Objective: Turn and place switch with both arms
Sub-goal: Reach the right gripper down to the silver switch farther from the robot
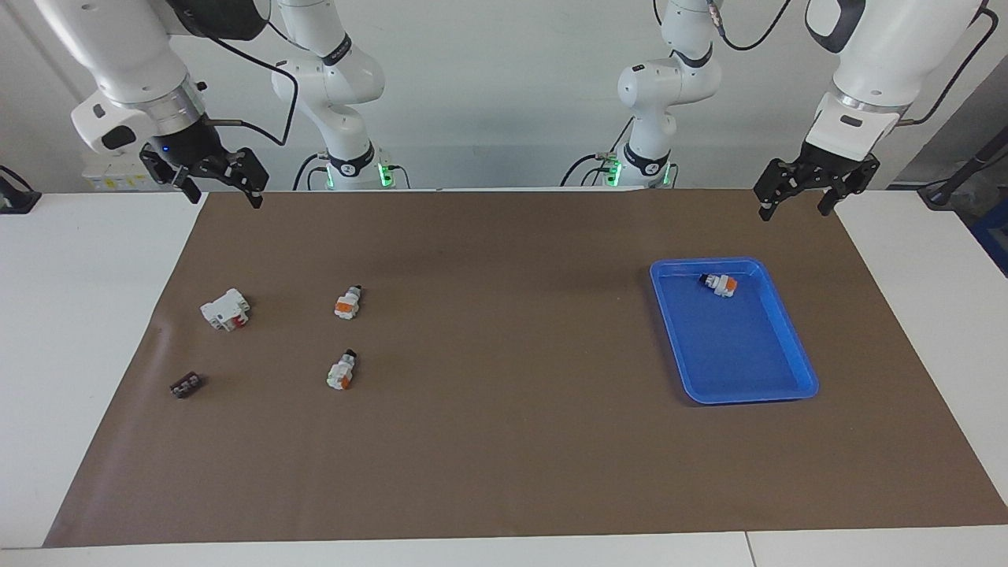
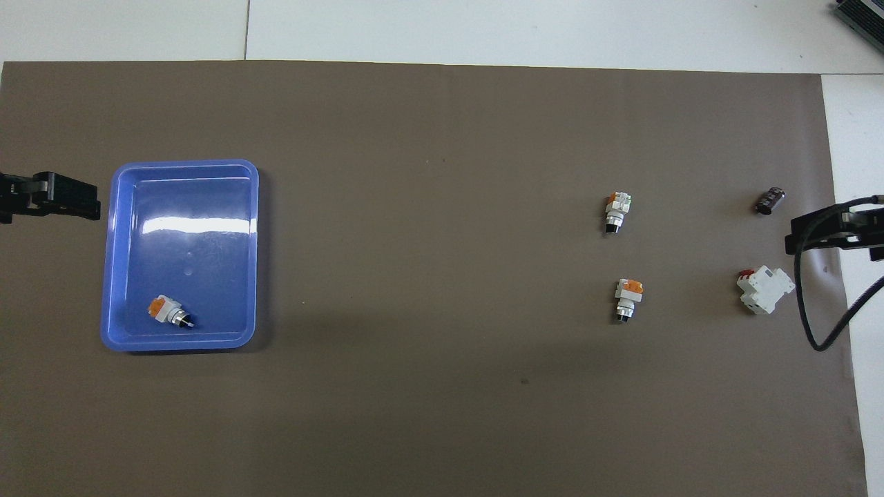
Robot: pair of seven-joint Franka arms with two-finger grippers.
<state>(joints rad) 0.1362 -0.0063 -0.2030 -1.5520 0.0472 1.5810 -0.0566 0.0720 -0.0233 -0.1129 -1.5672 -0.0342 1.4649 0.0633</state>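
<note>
Hanging up w/ jaws wide and empty, left gripper point(image 1: 799, 201) sits over the mat edge by the blue tray point(image 1: 787, 391); right gripper point(image 1: 223, 183) same, waiting; switch point(image 1: 342, 371) lies well apart from the tray, prob. awaiting pickup.

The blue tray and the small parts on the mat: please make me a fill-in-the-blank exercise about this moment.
1. The blue tray holds ____ switch.
2. A switch with an orange end lies on the ____ mat.
3. The white block bears a ____ mark.
4. Both the left claw and the right claw hang ____, holding nothing.

Missing words: one; brown; red; open
</note>
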